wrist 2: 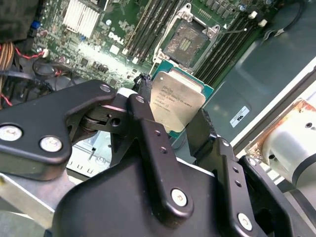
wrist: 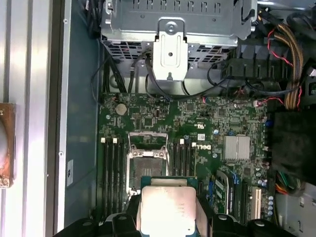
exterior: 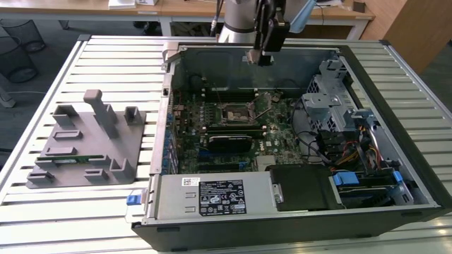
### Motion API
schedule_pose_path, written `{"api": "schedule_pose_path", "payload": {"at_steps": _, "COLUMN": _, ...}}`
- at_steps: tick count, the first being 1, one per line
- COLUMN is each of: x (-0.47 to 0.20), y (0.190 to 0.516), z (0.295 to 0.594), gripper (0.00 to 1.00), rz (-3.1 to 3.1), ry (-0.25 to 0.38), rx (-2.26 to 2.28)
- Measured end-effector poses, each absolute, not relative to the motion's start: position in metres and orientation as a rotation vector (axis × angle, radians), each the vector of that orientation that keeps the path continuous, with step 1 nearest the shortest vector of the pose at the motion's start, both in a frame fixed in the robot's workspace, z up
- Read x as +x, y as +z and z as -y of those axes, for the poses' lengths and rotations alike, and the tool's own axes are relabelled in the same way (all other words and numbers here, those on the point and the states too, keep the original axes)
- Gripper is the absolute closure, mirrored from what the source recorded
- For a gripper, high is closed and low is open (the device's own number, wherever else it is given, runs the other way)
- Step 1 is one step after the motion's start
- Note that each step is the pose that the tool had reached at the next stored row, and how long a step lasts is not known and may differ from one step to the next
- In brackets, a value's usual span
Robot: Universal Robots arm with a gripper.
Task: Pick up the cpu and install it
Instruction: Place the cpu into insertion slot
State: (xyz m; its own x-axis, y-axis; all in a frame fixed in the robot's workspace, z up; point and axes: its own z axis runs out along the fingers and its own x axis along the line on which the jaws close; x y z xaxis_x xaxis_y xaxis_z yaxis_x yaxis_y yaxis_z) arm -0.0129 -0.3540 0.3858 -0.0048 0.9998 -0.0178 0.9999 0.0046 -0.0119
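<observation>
Above the open computer case (exterior: 282, 228), near its far wall in the exterior view, the gripper (exterior: 262, 58) hangs from the arm with the cpu (wrist 2: 177, 98) in its grasp. In the second wrist view the two black fingers (wrist 2: 148, 131) are closed on the chip from opposite edges, one on each side. The pale metal lid sits between them, and the green rim shows past the fingertips. The chip is tilted in that view and held clear of the motherboard (exterior: 233, 124), touching nothing else. In the first wrist view the cpu (wrist: 168, 210) appears just beside the cpu socket (wrist: 145, 165), which lies open with its contact field exposed. The same socket (wrist 2: 186, 43) shows beyond the chip in the second wrist view, flanked by memory slots (wrist 2: 158, 22). The case rests on a slatted metal table (exterior: 71, 211). Toward the exterior view's left, well apart from the case, a grey fixture (exterior: 106, 119) stands on the table, with a green memory stick (exterior: 67, 158) lying in it. A silver power supply (exterior: 211, 197) fills the near corner of the case.
</observation>
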Motion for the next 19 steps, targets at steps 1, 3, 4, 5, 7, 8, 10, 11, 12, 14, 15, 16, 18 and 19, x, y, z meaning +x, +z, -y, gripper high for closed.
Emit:
{"api": "schedule_pose_path", "payload": {"at_steps": 1, "x": -0.014, "y": 0.385, "z": 0.354, "gripper": 0.47, "rz": -2.217, "ry": -0.031, "rx": 2.218}}
{"api": "schedule_pose_path", "payload": {"at_steps": 3, "x": -0.016, "y": 0.385, "z": 0.353, "gripper": 0.47, "rz": -2.209, "ry": -0.03, "rx": 2.226}}
{"api": "schedule_pose_path", "payload": {"at_steps": 4, "x": -0.016, "y": 0.385, "z": 0.353, "gripper": 0.47, "rz": -2.207, "ry": -0.03, "rx": 2.228}}
{"api": "schedule_pose_path", "payload": {"at_steps": 5, "x": -0.017, "y": 0.384, "z": 0.353, "gripper": 0.47, "rz": -2.206, "ry": -0.03, "rx": 2.228}}
{"api": "schedule_pose_path", "payload": {"at_steps": 7, "x": -0.021, "y": 0.383, "z": 0.353, "gripper": 0.47, "rz": -2.206, "ry": -0.03, "rx": 2.228}}
{"api": "schedule_pose_path", "payload": {"at_steps": 8, "x": -0.022, "y": 0.382, "z": 0.353, "gripper": 0.47, "rz": -2.206, "ry": -0.03, "rx": 2.228}}
{"api": "schedule_pose_path", "payload": {"at_steps": 10, "x": -0.024, "y": 0.38, "z": 0.352, "gripper": 0.47, "rz": -2.206, "ry": -0.03, "rx": 2.228}}
{"api": "schedule_pose_path", "payload": {"at_steps": 11, "x": -0.024, "y": 0.379, "z": 0.352, "gripper": 0.47, "rz": -2.206, "ry": -0.03, "rx": 2.228}}
{"api": "schedule_pose_path", "payload": {"at_steps": 12, "x": -0.024, "y": 0.377, "z": 0.351, "gripper": 0.47, "rz": -2.206, "ry": -0.03, "rx": 2.228}}
{"api": "schedule_pose_path", "payload": {"at_steps": 14, "x": -0.025, "y": 0.374, "z": 0.349, "gripper": 0.47, "rz": -2.206, "ry": -0.031, "rx": 2.228}}
{"api": "schedule_pose_path", "payload": {"at_steps": 15, "x": -0.026, "y": 0.372, "z": 0.348, "gripper": 0.47, "rz": -2.206, "ry": -0.031, "rx": 2.228}}
{"api": "schedule_pose_path", "payload": {"at_steps": 16, "x": -0.027, "y": 0.37, "z": 0.347, "gripper": 0.47, "rz": -2.206, "ry": -0.03, "rx": 2.228}}
{"api": "schedule_pose_path", "payload": {"at_steps": 18, "x": -0.029, "y": 0.366, "z": 0.344, "gripper": 0.47, "rz": -2.206, "ry": -0.03, "rx": 2.228}}
{"api": "schedule_pose_path", "payload": {"at_steps": 19, "x": -0.03, "y": 0.365, "z": 0.343, "gripper": 0.47, "rz": -2.206, "ry": -0.03, "rx": 2.228}}
